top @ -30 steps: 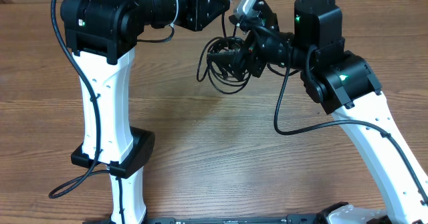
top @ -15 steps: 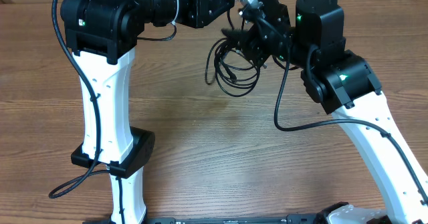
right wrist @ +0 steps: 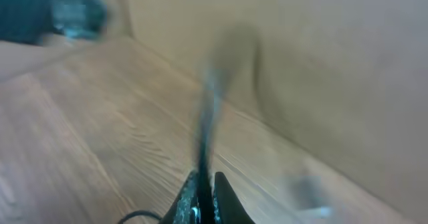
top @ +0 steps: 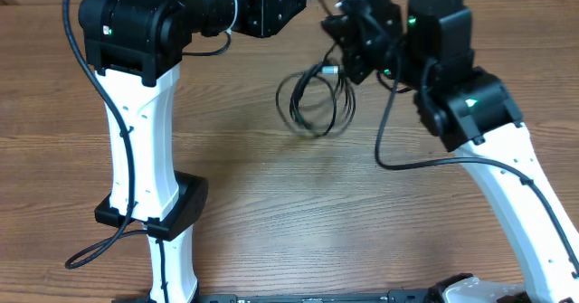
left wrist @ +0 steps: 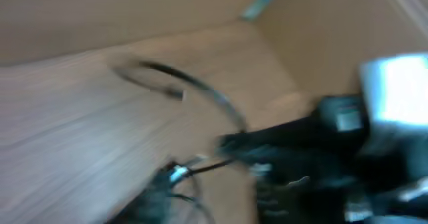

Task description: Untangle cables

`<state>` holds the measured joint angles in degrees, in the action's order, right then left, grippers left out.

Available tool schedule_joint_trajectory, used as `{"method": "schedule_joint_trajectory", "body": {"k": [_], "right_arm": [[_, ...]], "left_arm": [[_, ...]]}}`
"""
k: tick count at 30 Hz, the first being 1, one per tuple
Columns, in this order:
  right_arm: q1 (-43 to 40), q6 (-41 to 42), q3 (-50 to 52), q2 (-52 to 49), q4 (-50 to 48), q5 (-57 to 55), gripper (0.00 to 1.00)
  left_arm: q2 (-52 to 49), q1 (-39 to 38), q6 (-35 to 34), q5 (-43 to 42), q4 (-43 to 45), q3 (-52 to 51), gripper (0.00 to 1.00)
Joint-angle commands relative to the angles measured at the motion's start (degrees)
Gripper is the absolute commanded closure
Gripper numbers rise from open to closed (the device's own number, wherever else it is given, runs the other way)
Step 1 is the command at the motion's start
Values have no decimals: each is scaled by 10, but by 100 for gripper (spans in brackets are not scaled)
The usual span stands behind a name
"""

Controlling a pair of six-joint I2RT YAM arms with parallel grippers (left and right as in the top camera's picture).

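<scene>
— Pincer first, right one (right wrist: 202,196): pressed shut, tips together low in the wrist view, pinching a dark strand of the cables (right wrist: 206,127), blurred, rising straight up from between them.

— And from overhead?

— Same grip. Nearest the front, only bare table (top: 271,213) and the two white arm columns. Farther up, loose overlapping loops of thin black cord spread below the right pincer, with a silver-tipped plug (top: 331,68) just beside it. Cannot tell whether resting on the wood or hanging just above it.

— Left pincer (top: 297,2)?

— Farther back, near the far edge, pointing toward the right one and well apart from the loops. Open or closed: partly open. Wrist view badly smeared.

— Anything readable in that smear?

— One dark arc of cord over the wood grain. To the right of it, the black and pale bulk of the right arm (left wrist: 348,137).

— Farthest back?

— Plain beige board (right wrist: 301,63), standing upright behind the table.
</scene>
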<state>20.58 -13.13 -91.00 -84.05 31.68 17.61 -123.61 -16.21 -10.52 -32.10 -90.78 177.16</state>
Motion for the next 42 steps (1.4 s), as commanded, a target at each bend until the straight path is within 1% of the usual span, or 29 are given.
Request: {"method": "schedule_joint_trajectory", "body": {"k": [1,4,8,11,13,17,19,21,23,27,29,34,42], "right_arm": [[-42,44,-1,51,7,-19,96],[-67,49,-1,75,23,-19,96],[-91,54,-1,107,43,-19,96],[-94,54,-1,123,49,-20,96],[-94,54,-1,130,49,-22,96],[-95,55,-1,139,53,-32,96],[-95,55,-1,147,57,-46,96],[-95,55,-1,157,58,-62,96],[-95,57,-2,170,57,-85,96],[-95,57,-3,198,62,-108,96],[-95,57,-5,211,68,-117,96],[-95,59,-6,224,77,-118,96],[-95,59,-6,224,89,-118,96]], "left_arm": [[15,5,75,158,-10,11,1],[15,4,101,218,-19,11,0],[15,0,158,211,-34,11,0],[15,-14,233,150,-60,10,0],[15,-28,243,115,-60,1,0],[13,-57,295,11,-60,-17,0],[12,-67,303,-22,-60,-29,0],[11,-73,303,-35,-60,-44,0],[11,-75,302,-32,-60,-67,0],[11,-75,281,8,-52,-109,0],[11,-75,292,11,-46,-135,0],[11,-84,362,-44,-32,-191,0],[11,-94,423,-150,-23,-253,0]]}}
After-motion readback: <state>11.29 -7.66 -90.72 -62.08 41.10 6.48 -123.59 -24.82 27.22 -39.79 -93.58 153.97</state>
